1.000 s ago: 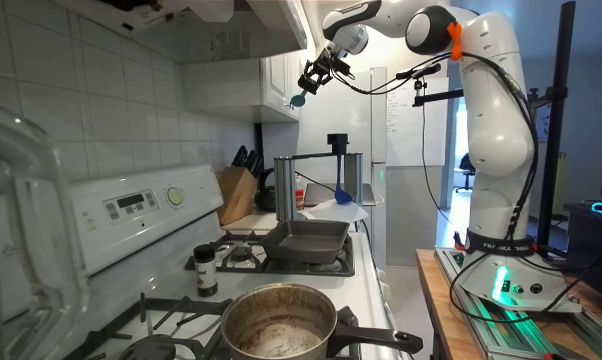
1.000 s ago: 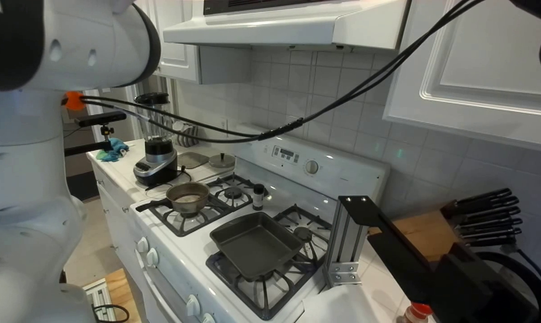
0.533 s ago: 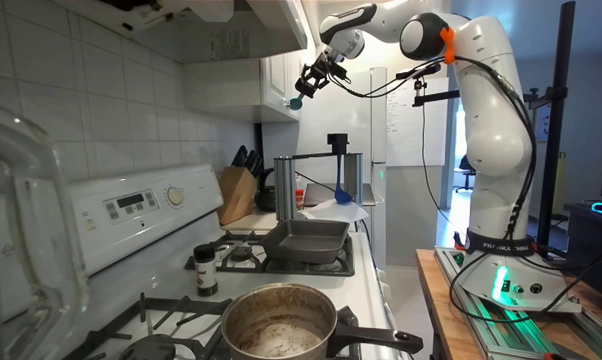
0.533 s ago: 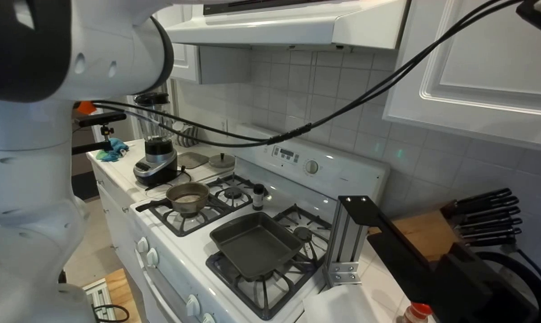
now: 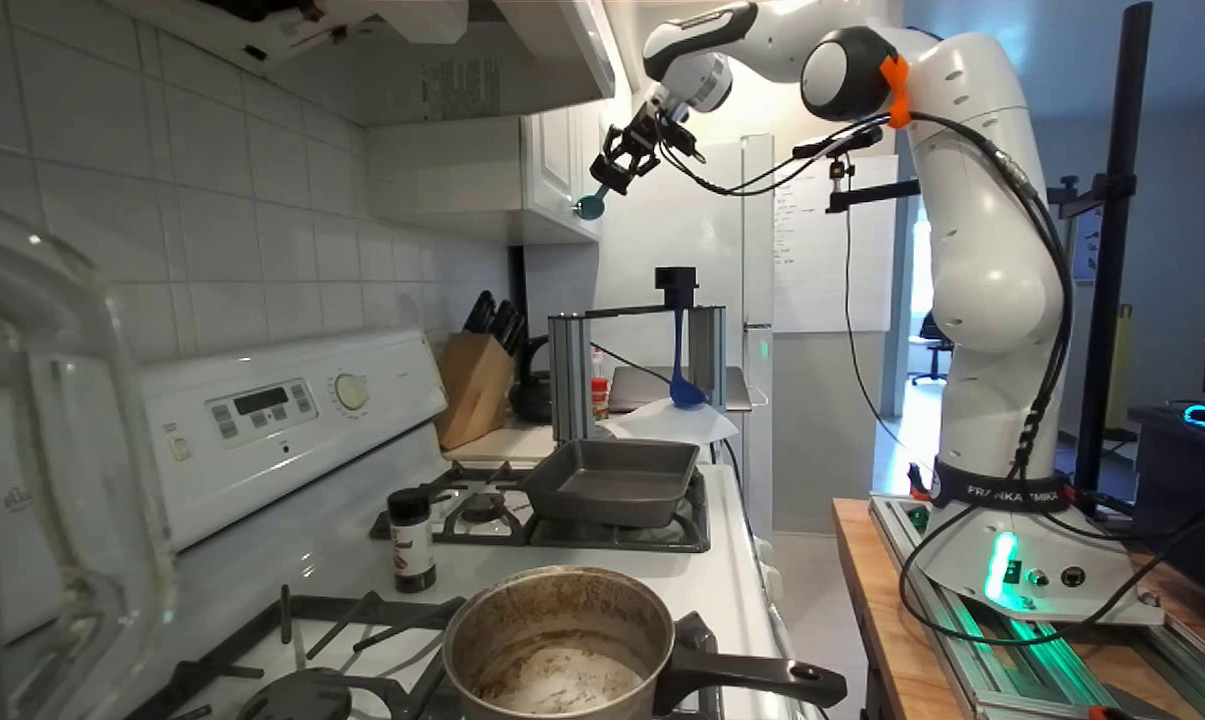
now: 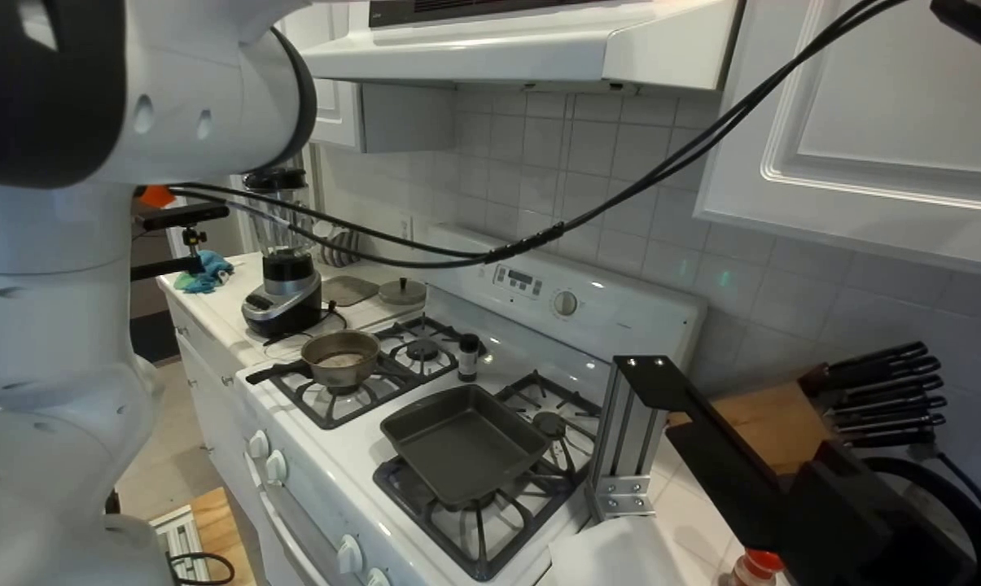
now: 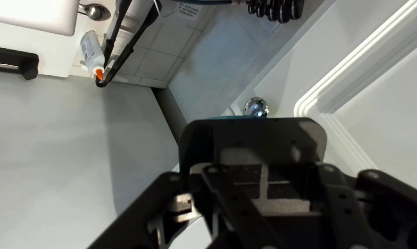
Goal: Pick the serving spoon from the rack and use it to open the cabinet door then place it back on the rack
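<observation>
My gripper [image 5: 616,172] is raised by the upper cabinet, shut on the black handle block [image 7: 253,138] of the serving spoon. The spoon's round teal head [image 5: 589,207] points down-left, right at the knob of the cabinet door [image 5: 554,150]. In the wrist view only a teal edge [image 7: 229,117] shows beyond the block, beside the shiny knob [image 7: 256,107]; I cannot tell whether they touch. The door [image 7: 384,114] looks shut. The rack [image 5: 622,311] stands below with a blue spoon [image 5: 684,388] hanging from its black holder. The rack's top bar also shows in an exterior view [image 6: 726,439].
A knife block [image 5: 475,390] stands beside the rack. A dark baking pan [image 5: 612,480], a spice jar [image 5: 411,540] and a saucepan [image 5: 562,640] are on the stove. The range hood [image 6: 498,61] juts out near the cabinet. Cables hang from my arm.
Over the last second my gripper and the spoon have shifted only a touch left and down, the teal head staying by the knob. In the last half second there is hardly any motion.
</observation>
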You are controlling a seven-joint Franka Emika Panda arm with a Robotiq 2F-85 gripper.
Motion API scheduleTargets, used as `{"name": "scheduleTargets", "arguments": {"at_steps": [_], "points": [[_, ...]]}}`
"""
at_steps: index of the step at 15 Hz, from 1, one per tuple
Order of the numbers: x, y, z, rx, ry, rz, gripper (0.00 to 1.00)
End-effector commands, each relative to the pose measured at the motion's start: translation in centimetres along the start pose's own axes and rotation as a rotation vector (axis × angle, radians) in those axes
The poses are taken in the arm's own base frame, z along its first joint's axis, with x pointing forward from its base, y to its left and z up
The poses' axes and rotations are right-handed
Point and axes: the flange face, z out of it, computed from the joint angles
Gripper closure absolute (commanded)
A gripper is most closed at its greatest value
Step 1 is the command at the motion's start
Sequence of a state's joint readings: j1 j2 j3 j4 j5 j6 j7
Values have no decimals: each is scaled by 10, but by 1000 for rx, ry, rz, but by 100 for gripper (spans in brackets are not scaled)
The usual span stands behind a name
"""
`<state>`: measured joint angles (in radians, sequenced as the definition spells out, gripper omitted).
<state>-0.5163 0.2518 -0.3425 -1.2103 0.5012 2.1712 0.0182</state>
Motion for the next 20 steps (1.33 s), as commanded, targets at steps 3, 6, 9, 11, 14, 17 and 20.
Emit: {"name": "scheduleTargets", "arguments": {"at_steps": [3,6,9,11,14,17,20], "points": [[-2,-3,-13,3,-65,-25,78],[-5,2,-19,-7,-81,-17,78],[-8,3,-21,3,-99,-16,78],[-11,2,-21,13,-115,-21,78],[-14,1,-23,14,-129,-25,78],[-18,1,-28,2,-129,-10,78],[-23,2,-35,-12,-115,17,78]]}}
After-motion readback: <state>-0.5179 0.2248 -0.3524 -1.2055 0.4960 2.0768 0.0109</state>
